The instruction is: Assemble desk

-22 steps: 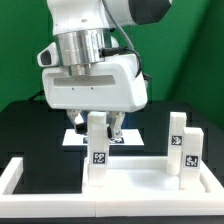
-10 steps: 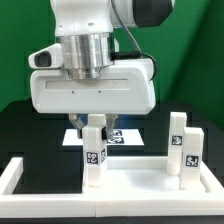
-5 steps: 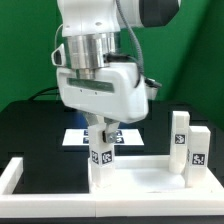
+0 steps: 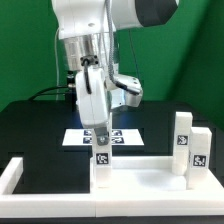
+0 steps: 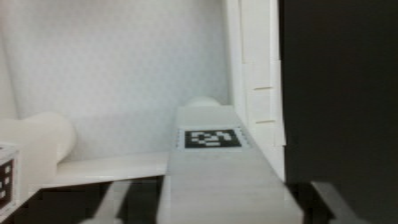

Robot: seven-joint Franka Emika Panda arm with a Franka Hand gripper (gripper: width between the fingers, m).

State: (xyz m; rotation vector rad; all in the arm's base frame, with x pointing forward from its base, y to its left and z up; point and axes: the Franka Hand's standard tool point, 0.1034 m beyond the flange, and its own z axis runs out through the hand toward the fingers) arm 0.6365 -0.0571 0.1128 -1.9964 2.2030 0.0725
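Note:
My gripper (image 4: 100, 131) hangs over the near left part of the white tabletop (image 4: 140, 173), shut on an upright white leg (image 4: 101, 160) whose tag faces the camera. The foot of that leg rests on the panel. In the wrist view the same leg (image 5: 221, 165) runs up between my two fingers (image 5: 118, 200), tag side showing, with the tabletop (image 5: 125, 80) beyond it. Two more tagged legs (image 4: 178, 140) (image 4: 197, 152) stand upright on the tabletop at the exterior view's right.
The marker board (image 4: 75, 137) lies on the black table behind the held leg. A low white border rail (image 4: 13, 173) runs along the front and the exterior view's left. In the wrist view, dark table (image 5: 342, 100) lies beyond the tabletop's edge.
My wrist has turned about its vertical axis, so the gripper body now shows edge-on instead of broadside. The held leg stayed upright at the same spot, turning with the grip.

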